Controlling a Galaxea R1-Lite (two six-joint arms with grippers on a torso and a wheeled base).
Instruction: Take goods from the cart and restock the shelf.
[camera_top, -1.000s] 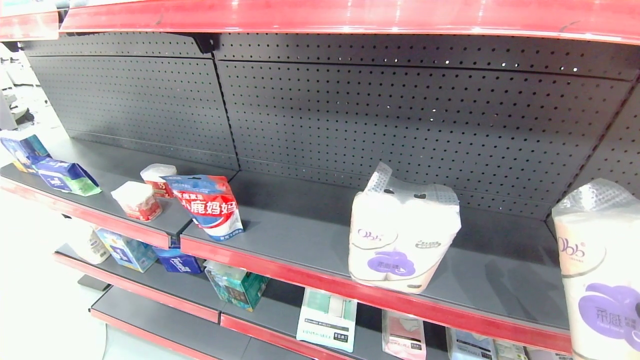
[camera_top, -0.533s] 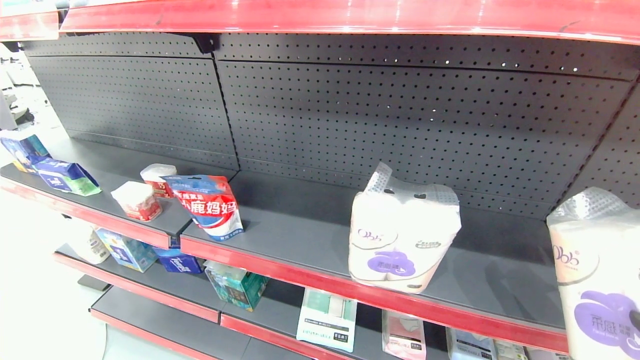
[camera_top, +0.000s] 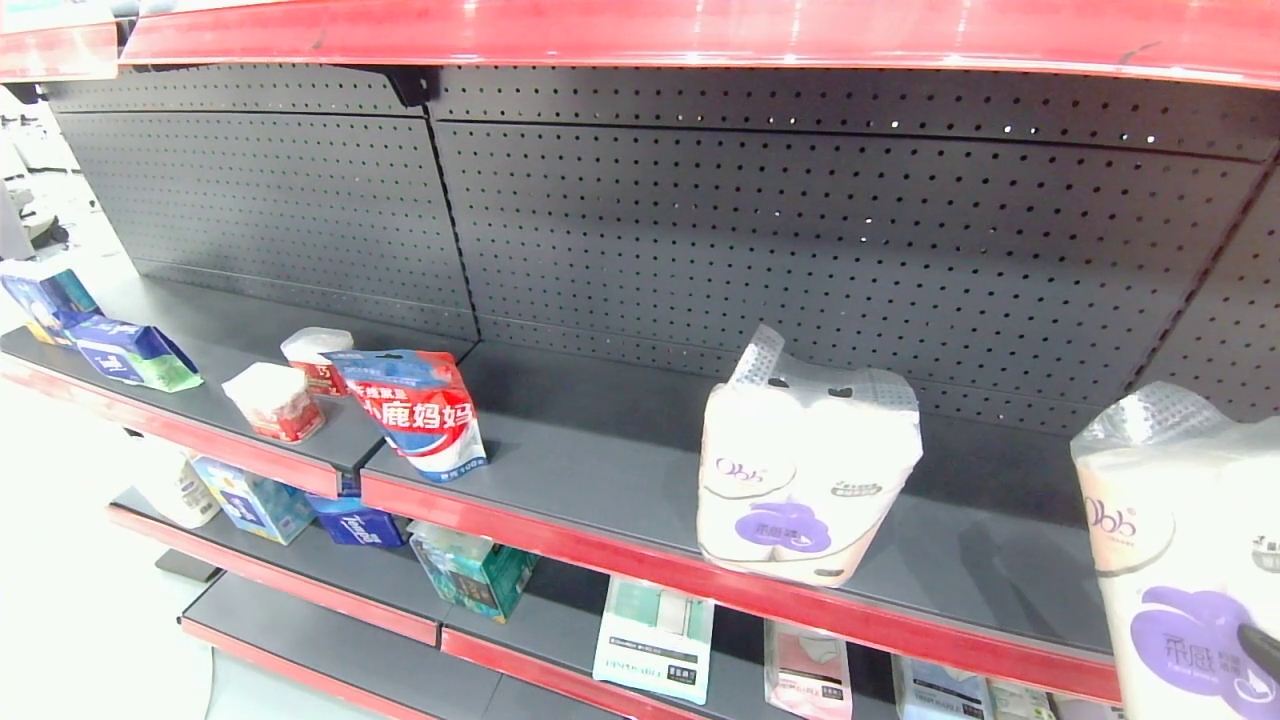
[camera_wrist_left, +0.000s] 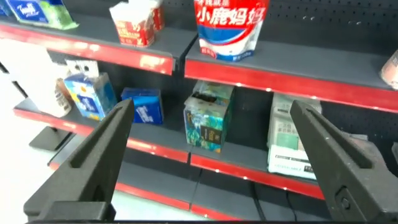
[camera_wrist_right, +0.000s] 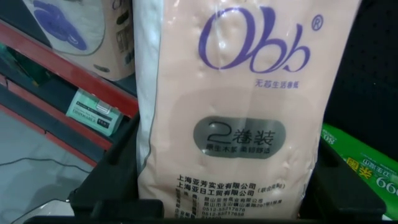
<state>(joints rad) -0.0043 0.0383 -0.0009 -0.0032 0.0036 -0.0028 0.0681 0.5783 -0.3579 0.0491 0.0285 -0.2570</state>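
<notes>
A white toilet-paper pack with purple print (camera_top: 805, 470) stands on the grey middle shelf (camera_top: 590, 450). A second, matching pack (camera_top: 1185, 560) hangs at the far right, level with the shelf's front edge. My right gripper (camera_wrist_right: 231, 177) is shut on this pack (camera_wrist_right: 242, 106), with black fingers (camera_wrist_right: 118, 168) pressing both its sides. One dark fingertip (camera_top: 1262, 648) shows at the pack's lower right corner. My left gripper (camera_wrist_left: 211, 158) hangs open and holds nothing, in front of the lower shelves.
A red-and-white pouch (camera_top: 420, 410), two small red-and-white packs (camera_top: 275, 400) and blue tissue packs (camera_top: 130, 352) stand further left. A few boxes and packs stand on the lower shelves. The red upper shelf (camera_top: 640, 30) overhangs. Bare shelf lies between the standing pack and the held one.
The held pack has drifted left and a little lower at the head view's right edge. Everything on the shelf is where it was.
</notes>
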